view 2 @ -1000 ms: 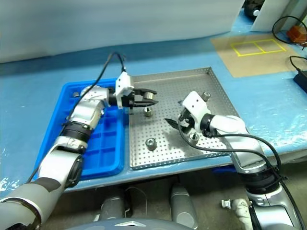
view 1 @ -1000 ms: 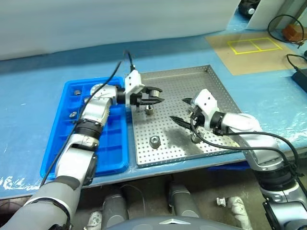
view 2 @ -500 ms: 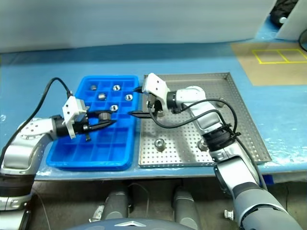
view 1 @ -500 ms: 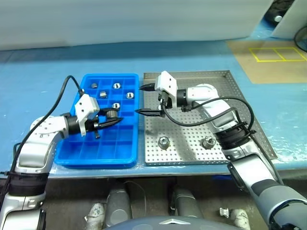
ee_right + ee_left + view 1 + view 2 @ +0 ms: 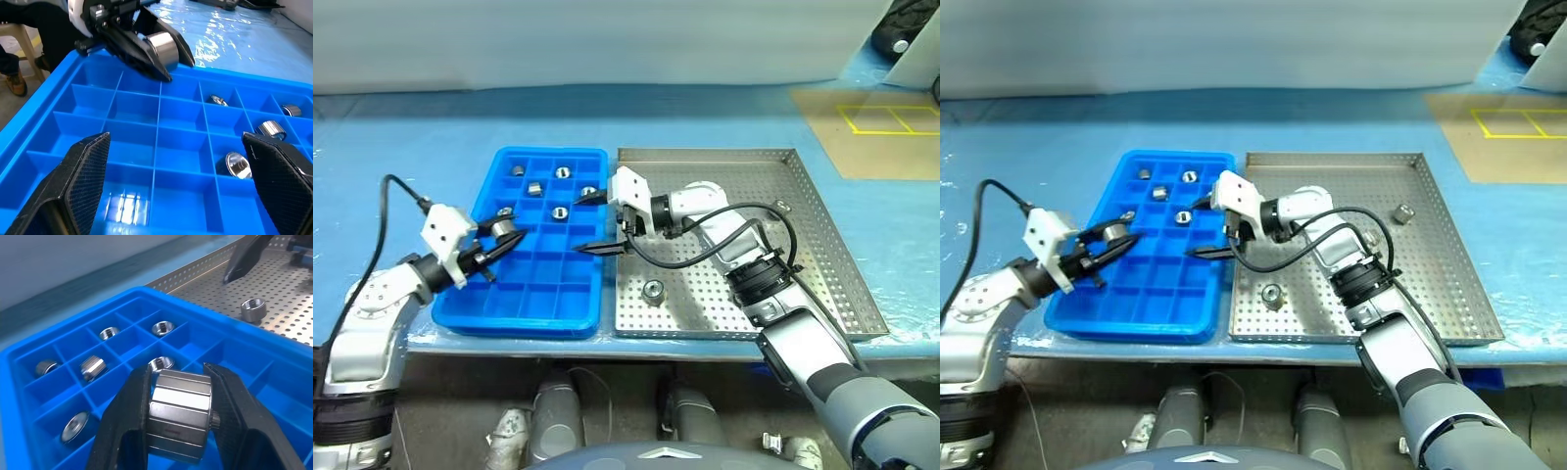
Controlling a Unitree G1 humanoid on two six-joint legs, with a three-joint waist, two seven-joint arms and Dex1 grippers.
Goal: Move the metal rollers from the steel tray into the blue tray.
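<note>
The blue tray (image 5: 521, 324) lies left of the steel tray (image 5: 705, 155). My left gripper (image 5: 502, 237) hovers over the blue tray's left compartments, shut on a metal roller (image 5: 180, 415) held between its fingers (image 5: 125, 423). Several rollers (image 5: 535, 188) sit in the tray's far compartments. My right gripper (image 5: 582, 225) stands open and empty, pointing left over the blue tray's right edge, its fingers (image 5: 80, 183) spread wide. One roller (image 5: 653, 290) rests on the steel tray's perforated floor near the front, another (image 5: 1402, 212) by its right rim.
Both trays sit on a table under blue sheeting (image 5: 411, 127). A brown board with yellow taped squares (image 5: 881, 122) lies at the far right. A seated person's leg and shoe (image 5: 14, 81) show beyond the blue tray. The table's front edge runs just below the trays.
The head view has swung left. My left gripper carried the roller from the steel tray's edge out over the blue tray's left side. My right gripper swung left to the blue tray's right edge.
</note>
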